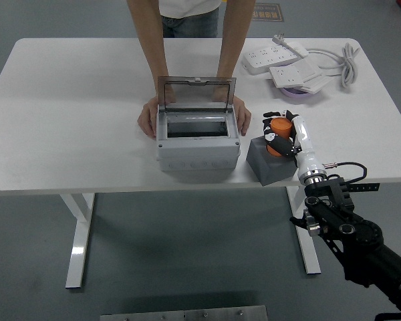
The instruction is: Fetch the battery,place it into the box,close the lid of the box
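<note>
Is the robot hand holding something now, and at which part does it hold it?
Yes. The right robot hand grips the orange battery around its sides, atop the gray block. A person's hands steady the open box.

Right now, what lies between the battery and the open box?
In the head view: the grey block under the battery, a bare strip of table, and the person's hand at the box side.

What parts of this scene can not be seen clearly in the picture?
- Head view: the bottom of the box lies in shadow behind its front wall.
- The battery is partly covered by the right hand; its lower end is hidden.
- The left arm is outside the picture.
- The person's hands are partly behind the box.
</note>
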Robot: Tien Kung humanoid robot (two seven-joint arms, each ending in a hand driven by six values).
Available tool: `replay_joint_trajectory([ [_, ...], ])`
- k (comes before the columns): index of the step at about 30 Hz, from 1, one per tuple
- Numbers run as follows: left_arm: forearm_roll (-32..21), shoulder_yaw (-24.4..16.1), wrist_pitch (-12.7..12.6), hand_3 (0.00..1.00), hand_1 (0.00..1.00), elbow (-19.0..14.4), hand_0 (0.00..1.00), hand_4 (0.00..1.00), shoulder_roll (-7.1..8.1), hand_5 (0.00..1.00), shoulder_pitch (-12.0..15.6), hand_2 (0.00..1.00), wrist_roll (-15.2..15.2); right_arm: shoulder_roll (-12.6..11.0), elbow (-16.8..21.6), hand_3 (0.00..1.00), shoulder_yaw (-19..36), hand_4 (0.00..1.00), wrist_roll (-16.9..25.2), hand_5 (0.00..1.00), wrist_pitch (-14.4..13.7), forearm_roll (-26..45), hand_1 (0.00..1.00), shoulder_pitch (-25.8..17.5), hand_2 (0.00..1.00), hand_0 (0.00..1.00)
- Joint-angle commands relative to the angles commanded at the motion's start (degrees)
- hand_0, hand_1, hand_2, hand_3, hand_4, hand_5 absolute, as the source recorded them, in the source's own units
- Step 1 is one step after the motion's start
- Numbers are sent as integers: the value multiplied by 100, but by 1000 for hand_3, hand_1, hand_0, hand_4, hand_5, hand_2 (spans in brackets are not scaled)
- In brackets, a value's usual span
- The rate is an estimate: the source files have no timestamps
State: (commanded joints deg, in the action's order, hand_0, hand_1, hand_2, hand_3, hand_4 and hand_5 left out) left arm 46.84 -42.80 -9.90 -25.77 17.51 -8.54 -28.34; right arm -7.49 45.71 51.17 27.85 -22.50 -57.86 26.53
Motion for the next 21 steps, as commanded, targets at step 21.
replay_joint_trajectory([
  [21, 42, -31, -1, 497, 743, -7, 683, 338, -6, 2, 1, 588, -25, 8, 204, 536, 227, 421, -48, 97, -76, -133, 482, 70, 526, 353],
])
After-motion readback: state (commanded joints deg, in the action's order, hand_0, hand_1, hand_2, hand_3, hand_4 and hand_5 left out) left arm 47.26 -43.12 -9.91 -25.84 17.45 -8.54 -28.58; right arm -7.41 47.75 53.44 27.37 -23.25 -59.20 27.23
